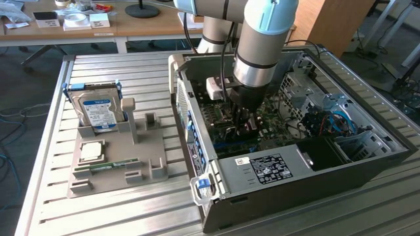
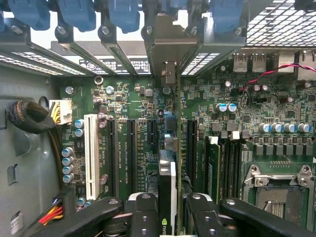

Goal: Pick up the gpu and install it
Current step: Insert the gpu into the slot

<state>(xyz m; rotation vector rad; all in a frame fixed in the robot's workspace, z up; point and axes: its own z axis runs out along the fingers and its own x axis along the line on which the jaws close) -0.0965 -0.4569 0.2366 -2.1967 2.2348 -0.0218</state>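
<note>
While the arm [image 1: 262,44] reaches down into the open computer case [image 1: 367,162], the gripper [image 1: 244,120] sits low over the motherboard [image 1: 279,128], clenched on the gpu [image 2: 167,177]. Wrist view: black fingers [image 2: 143,215] press on the card from both sides. The card shows edge-on as a slim upright slat between them, with a green logo on its near edge.

Gpu location: inside the case, standing over the row of black expansion slots [image 2: 131,153] and running parallel to them. White PCI slot [image 2: 90,155] is a few slots off to one side, not touching the card. CPU socket [image 2: 279,192] with its metal frame is on the other side, well apart. At the card's far end its metal bracket [image 2: 168,49] reaches the rear wall among the slot openings, near the blue retention clips [image 2: 79,12]. Cannot tell whether the card's lower edge is seated in a slot, since the card itself hides it.

Exterior view: the case lies on its side on a slatted aluminium table [image 1: 131,216], with the labelled power supply [image 1: 262,169] at the near end. On the exterior view's left, a grey fixture tray [image 1: 111,189] holds:
- a hard drive [image 1: 98,110] standing upright
- a CPU chip [image 1: 90,150] lying flat
- a green memory stick [image 1: 105,165] standing on its long edge

All three are well apart from the gripper
</note>
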